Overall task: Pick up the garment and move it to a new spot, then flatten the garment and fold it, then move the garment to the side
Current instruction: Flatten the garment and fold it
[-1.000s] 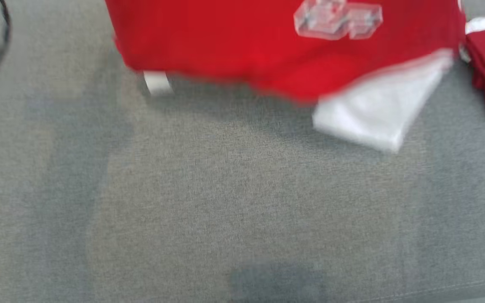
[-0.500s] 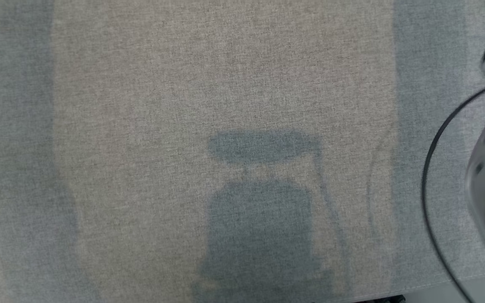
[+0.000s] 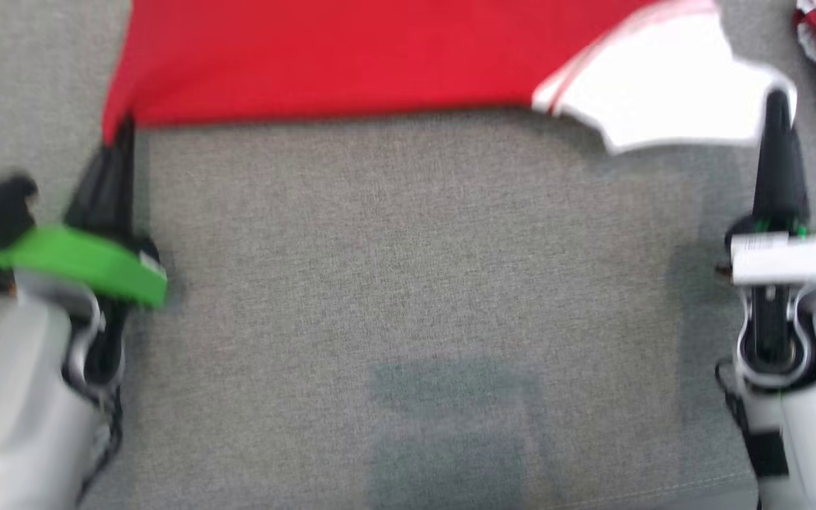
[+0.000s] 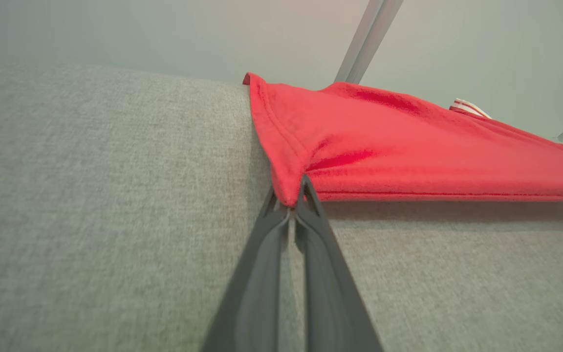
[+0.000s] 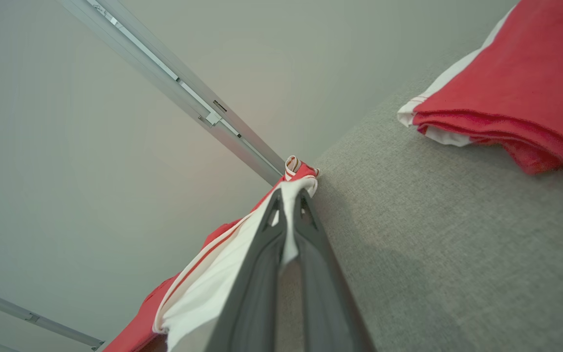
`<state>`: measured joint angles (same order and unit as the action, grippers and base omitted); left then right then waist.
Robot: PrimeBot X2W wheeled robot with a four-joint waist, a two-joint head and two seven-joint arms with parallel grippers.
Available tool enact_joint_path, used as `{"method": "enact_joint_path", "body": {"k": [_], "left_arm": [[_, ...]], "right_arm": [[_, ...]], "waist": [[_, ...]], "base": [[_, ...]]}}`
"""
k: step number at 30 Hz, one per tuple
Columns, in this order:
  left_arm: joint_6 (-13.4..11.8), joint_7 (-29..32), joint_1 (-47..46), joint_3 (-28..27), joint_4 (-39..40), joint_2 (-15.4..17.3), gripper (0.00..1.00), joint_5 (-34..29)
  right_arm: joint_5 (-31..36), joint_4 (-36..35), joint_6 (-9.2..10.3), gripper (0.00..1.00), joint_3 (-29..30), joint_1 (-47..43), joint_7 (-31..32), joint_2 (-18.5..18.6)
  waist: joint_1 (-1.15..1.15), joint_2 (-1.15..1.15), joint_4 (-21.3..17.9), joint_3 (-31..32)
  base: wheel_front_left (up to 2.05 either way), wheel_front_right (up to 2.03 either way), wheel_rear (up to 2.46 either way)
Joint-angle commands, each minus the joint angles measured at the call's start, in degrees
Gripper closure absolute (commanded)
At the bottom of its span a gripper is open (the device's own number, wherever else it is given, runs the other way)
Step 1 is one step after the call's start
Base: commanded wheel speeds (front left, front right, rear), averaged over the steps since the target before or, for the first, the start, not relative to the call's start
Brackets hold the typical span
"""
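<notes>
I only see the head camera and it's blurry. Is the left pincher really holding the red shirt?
Observer: Yes, the left gripper is shut on a hem corner of the garment.
Operator: And the other one?
Observer: The right gripper is shut on the white sleeve.
Operator: What's that dark red thing far right?
Observer: A folded shirt, red with white, layered on the grey cushion, apart from yours.

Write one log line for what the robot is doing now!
left gripper: shut on red corner of bright red white-sleeved shirt | right gripper: shut on white sleeve | shirt: stretched between both, over grey fabric surface
</notes>
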<state>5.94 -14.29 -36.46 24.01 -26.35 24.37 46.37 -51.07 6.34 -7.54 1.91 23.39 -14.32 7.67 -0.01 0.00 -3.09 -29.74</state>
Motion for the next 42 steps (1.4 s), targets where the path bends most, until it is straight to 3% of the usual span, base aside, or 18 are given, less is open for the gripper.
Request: {"method": "enact_joint_path", "body": {"k": [1,4,10,14,18,25,34,42], "left_arm": [[-2.09,-0.58,5.67,-1.28,1.96,1.12,1.0,0.44],[-6.11,-0.82,17.75,-2.11,8.54,1.14,1.0,0.18],[-12.84,-0.98,38.98,-2.03,20.87,-2.89,1.0,1.11],[-15.65,-0.92,47.87,-0.47,26.12,-4.99,1.0,0.41],[-16.23,-0.74,52.37,0.84,29.2,-6.23,1.0,1.66],[-15.46,3.32,49.73,1.48,33.22,-4.61,1.0,2.34],[-17.5,14.29,39.76,0.19,40.28,-0.73,1.0,4.08],[-18.37,21.83,29.66,1.4,37.25,-0.09,1.0,3.59]], "right_arm": [[-0.51,-1.21,0.1,1.0,0.54,-4.23,-0.73,0.05],[-1.02,-2.02,0.11,1.0,0.88,-12.33,-0.77,-0.25],[0.48,0.24,0.11,1.0,2.44,-25.36,-0.81,-0.84],[1.39,1.3,0.11,1.0,4.0,-30.92,-0.93,-1.33],[0.76,0.88,0.1,1.0,5.38,-34.45,-0.96,-1.88],[0.68,-0.9,0.09,1.0,4.8,-31.09,0.24,-1.86],[4.03,-2.7,0.08,1.0,3.72,-20.51,5.83,-1.0],[11.12,2.5,0.06,1.0,3.22,-12.19,10.3,-1.47]], "waist": [[0.01,0.0,0.73,8.83],[0.01,0.0,0.22,12.8],[0.01,0.0,1.25,17.43],[0.01,0.0,2.58,18.15],[0.01,0.0,3.77,18.55],[0.01,0.0,4.0,18.44],[0.01,0.0,3.84,16.64],[0.01,0.0,3.98,15.53]], "base": [[0.0,0.0,0.0],[0.0,0.0,0.0],[0.0,0.0,0.0],[0.0,0.0,0.0],[0.0,0.0,0.0],[0.0,0.0,0.0],[0.0,0.0,0.0],[0.0,0.0,0.0]]}}
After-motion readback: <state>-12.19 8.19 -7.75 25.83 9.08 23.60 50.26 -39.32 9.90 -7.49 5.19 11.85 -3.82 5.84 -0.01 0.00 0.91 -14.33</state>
